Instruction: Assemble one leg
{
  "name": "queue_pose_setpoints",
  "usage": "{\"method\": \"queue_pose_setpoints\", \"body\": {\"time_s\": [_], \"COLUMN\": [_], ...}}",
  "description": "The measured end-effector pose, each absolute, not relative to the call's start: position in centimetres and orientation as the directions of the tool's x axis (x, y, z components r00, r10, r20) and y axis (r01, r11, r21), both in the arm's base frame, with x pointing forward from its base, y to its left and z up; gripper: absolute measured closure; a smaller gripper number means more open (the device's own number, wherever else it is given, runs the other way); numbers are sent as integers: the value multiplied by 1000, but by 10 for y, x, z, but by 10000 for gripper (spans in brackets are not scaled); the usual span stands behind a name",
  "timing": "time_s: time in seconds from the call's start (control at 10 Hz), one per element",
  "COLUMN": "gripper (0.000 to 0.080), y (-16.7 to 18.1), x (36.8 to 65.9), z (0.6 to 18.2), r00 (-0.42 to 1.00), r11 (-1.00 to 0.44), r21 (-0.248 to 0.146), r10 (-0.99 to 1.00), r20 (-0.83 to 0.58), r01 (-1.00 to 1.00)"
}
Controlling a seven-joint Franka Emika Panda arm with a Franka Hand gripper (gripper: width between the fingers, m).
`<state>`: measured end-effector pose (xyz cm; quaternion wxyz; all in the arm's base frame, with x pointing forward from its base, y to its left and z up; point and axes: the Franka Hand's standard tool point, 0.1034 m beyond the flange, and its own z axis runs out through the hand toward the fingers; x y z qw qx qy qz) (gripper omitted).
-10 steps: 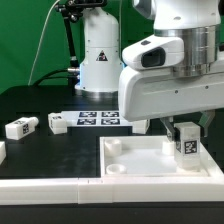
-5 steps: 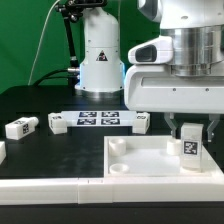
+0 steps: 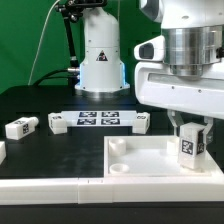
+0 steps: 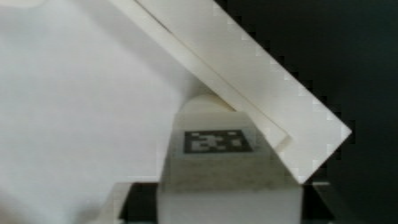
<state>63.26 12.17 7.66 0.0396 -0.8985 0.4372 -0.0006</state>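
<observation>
My gripper (image 3: 191,130) is shut on a white leg (image 3: 189,148) with a black-and-white tag on its face. It holds the leg upright over the right-hand corner of the large white square tray-like piece (image 3: 140,155), at its corner socket. In the wrist view the leg (image 4: 221,160) fills the space between my dark fingers (image 4: 143,200), its tip at the tray's corner rim (image 4: 267,90). Two more legs lie on the black table: one (image 3: 20,127) at the exterior view's left, one (image 3: 57,123) cut off at its left edge.
The marker board (image 3: 100,120) lies flat behind the tray. A white robot base (image 3: 100,50) stands at the back. A white rail (image 3: 60,184) runs along the table's front edge, with another white piece (image 3: 2,150) at the far left.
My gripper has turned with the leg in it, and the leg still stands at the tray's right corner.
</observation>
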Motion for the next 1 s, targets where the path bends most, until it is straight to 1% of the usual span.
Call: {"method": "queue_pose_setpoints", "body": {"time_s": [0.1,0.2,0.3,0.4,0.5,0.6,0.7,0.9,1.0], "gripper": [437,302,302,175,157,151,151,150,150], "y": [122,121,121,123,125,128,129,128,128], "x": [633,633,633,632,631,629,629,632,632], "z": [77,77,77,76,75,75,74,73,73], "r00": [652,706,733,804,848,926,964,998,992], "r11": [-649,-703,-730,-801,-845,-925,-963,-999,-993], "r21": [-73,-76,-76,-76,-76,-62,-58,-52,-33], "r10": [-758,-707,-680,-595,-530,-376,-264,-3,110], "r20": [-30,-25,-22,-13,-9,10,18,56,61], "r01": [-758,-707,-679,-594,-529,-375,-262,0,112]}}
